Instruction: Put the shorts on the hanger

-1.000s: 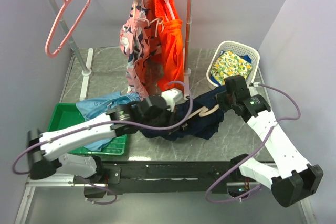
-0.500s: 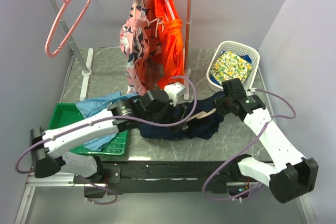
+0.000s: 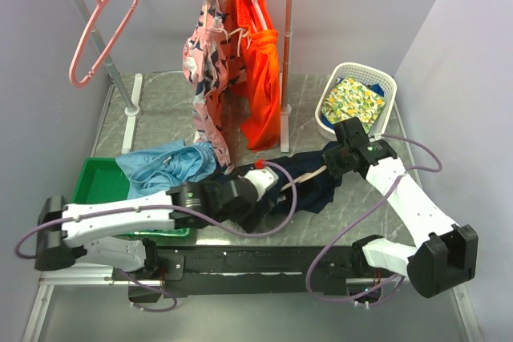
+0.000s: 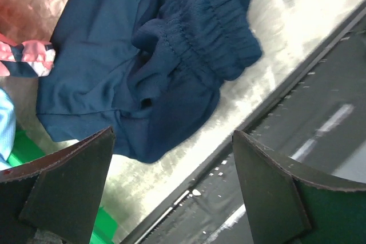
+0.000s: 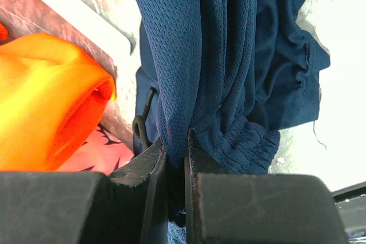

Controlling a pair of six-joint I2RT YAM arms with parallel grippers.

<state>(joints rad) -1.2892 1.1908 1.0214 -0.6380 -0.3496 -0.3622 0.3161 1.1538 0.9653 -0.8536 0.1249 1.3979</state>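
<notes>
Shorts lay bunched on the table near its front edge, at 5 o'clock from the hanging orange shorts. The right gripper, at the heap's 2 o'clock, was clamped on a fold of navy fabric. The left gripper hovered at 9 o'clock, fingers spread wide, empty. A tan strip of the hanger showed amid the cloth.

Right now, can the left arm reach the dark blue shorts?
Probably yes. The left gripper hangs open right above the shorts, with nothing in between. The right gripper pinches them too.
</notes>
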